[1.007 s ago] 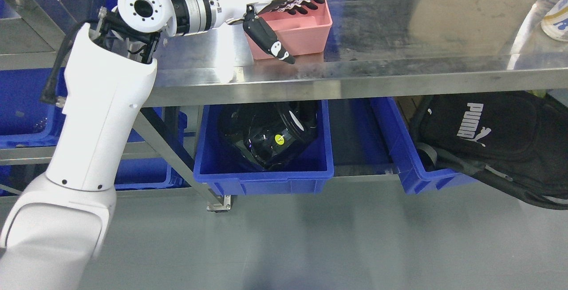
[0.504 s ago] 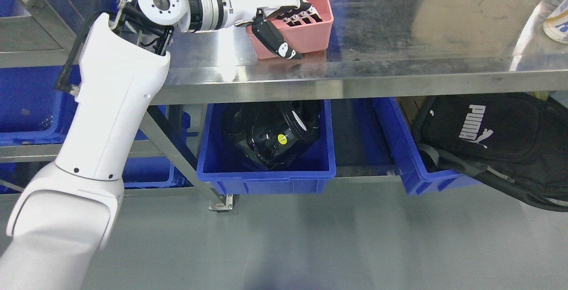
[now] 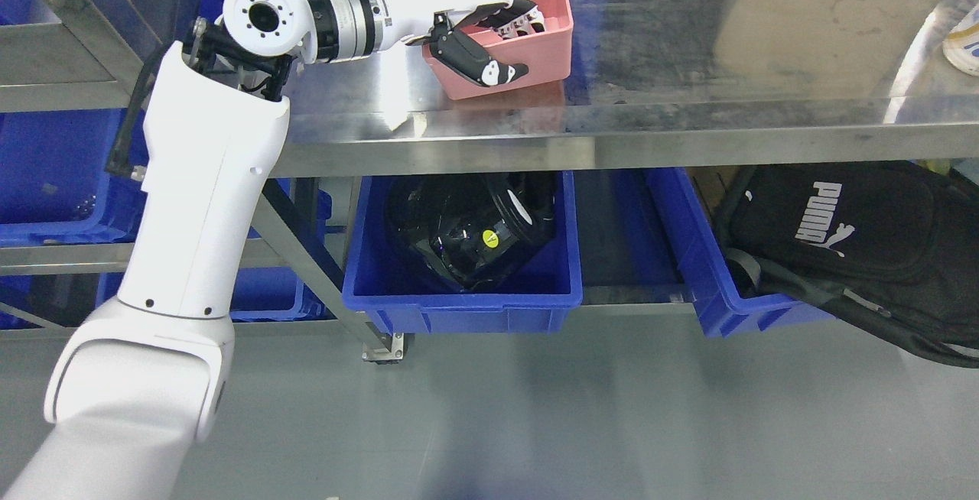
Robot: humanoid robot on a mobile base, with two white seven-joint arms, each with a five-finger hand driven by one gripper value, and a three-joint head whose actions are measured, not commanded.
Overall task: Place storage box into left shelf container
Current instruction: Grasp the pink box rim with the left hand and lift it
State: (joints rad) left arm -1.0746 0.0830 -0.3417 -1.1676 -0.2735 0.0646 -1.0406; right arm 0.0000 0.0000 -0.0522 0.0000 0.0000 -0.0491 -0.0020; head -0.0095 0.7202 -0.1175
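My left hand (image 3: 489,37) grips pink box (image 3: 528,53) at frame top, tilted on steel table (image 3: 688,64); fingers inside, thumb outside.

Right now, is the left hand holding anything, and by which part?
The left hand grips the pink storage box by its front wall: fingers inside, thumb outside.

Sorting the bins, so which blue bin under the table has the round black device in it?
The middle blue bin, below the pink box; the right blue bin holds a black bag.
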